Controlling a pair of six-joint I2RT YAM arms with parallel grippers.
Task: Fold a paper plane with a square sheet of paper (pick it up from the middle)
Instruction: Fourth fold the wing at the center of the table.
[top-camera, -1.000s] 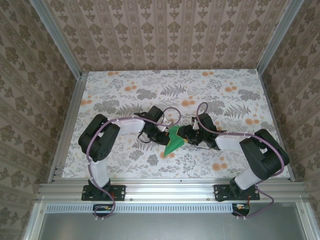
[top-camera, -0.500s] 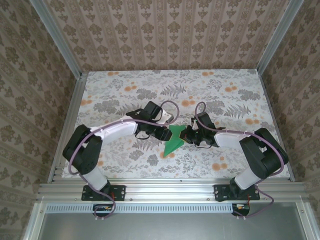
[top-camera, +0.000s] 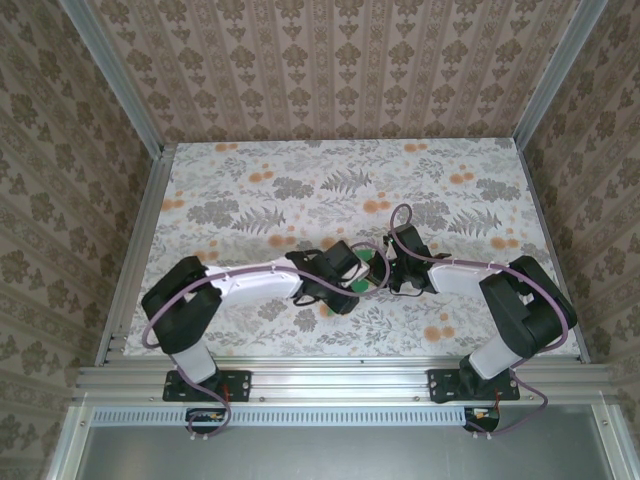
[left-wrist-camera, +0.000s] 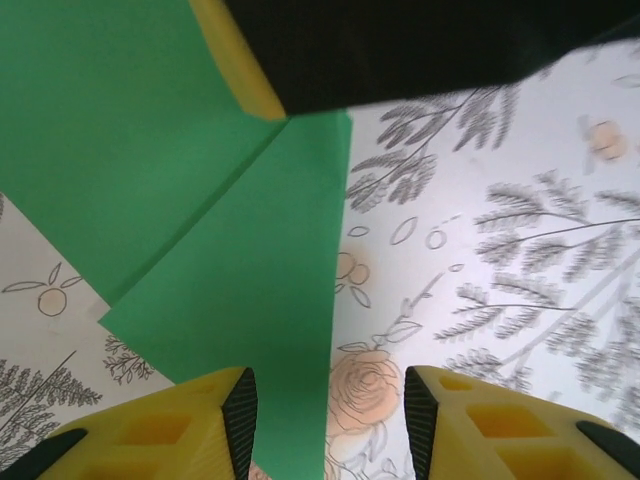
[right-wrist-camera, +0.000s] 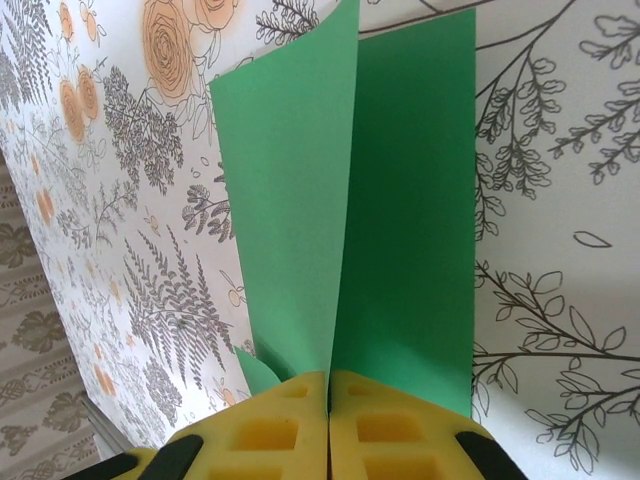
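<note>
The green paper plane (right-wrist-camera: 400, 200) is a partly folded shape with a centre crease and two flaps spreading from it. My right gripper (right-wrist-camera: 329, 378) is shut on that crease, pads pressed together. In the top view the right gripper (top-camera: 380, 268) meets the left gripper (top-camera: 348, 282) at the table's middle, and little of the green paper (top-camera: 358, 290) peeks out from under the left wrist. In the left wrist view my left gripper (left-wrist-camera: 330, 400) hangs open over the paper's (left-wrist-camera: 230, 280) right edge, one finger above the paper, the other above the tabletop. The right gripper's yellow finger (left-wrist-camera: 235, 50) shows at the top.
The floral tabletop (top-camera: 300, 180) stretches away behind both arms. Aluminium rails (top-camera: 135, 250) and patterned walls enclose the table on the left, right and back. The two wrists crowd close together around the paper.
My left arm has swung right and down over the paper, covering most of it in the top view. The right gripper has stayed on the paper, shifting slightly.
</note>
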